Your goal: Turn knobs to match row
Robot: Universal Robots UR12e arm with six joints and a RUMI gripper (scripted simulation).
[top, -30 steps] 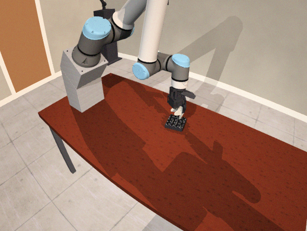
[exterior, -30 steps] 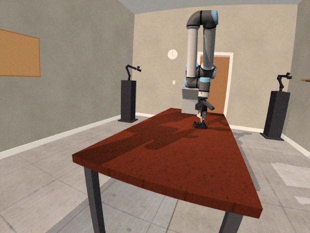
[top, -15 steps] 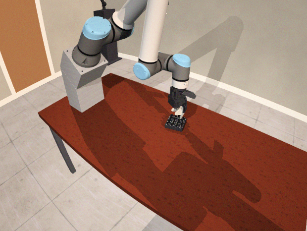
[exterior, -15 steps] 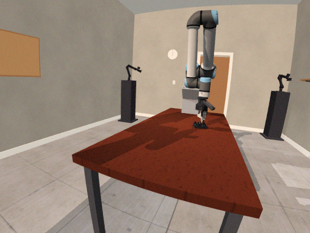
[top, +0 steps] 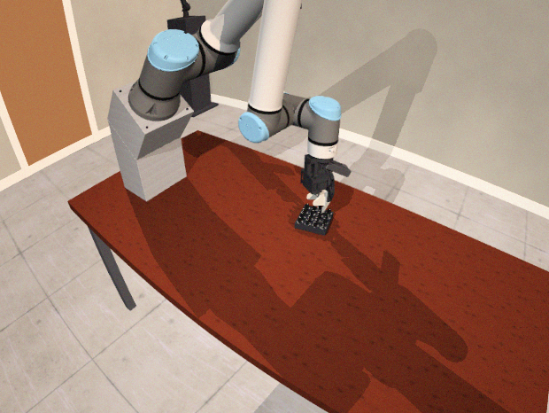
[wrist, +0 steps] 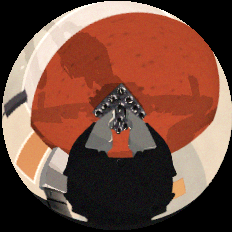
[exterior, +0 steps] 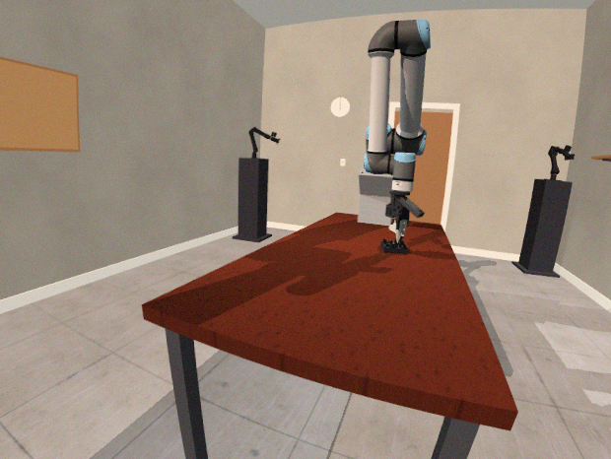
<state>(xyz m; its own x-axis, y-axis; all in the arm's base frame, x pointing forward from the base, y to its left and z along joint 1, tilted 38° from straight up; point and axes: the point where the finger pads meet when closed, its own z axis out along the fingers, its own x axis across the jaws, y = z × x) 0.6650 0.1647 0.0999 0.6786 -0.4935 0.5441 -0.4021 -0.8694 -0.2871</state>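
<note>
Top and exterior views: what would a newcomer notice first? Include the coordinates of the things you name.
The big arm (top: 273, 58) (exterior: 378, 98) with light-blue joint caps, looming over the far part of the dark red table (top: 212, 275) (exterior: 345, 315). Then the small black knob box (top: 312, 227) (exterior: 394, 250) on that table, right under the pincer (top: 320, 206) (exterior: 397, 239).

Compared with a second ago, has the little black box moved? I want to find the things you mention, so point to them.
No, the black box (top: 312, 227) (exterior: 395, 250) (wrist: 120, 91) sits at the same spot on the red table (top: 248, 222) (exterior: 345, 335) (wrist: 150, 55).
</note>
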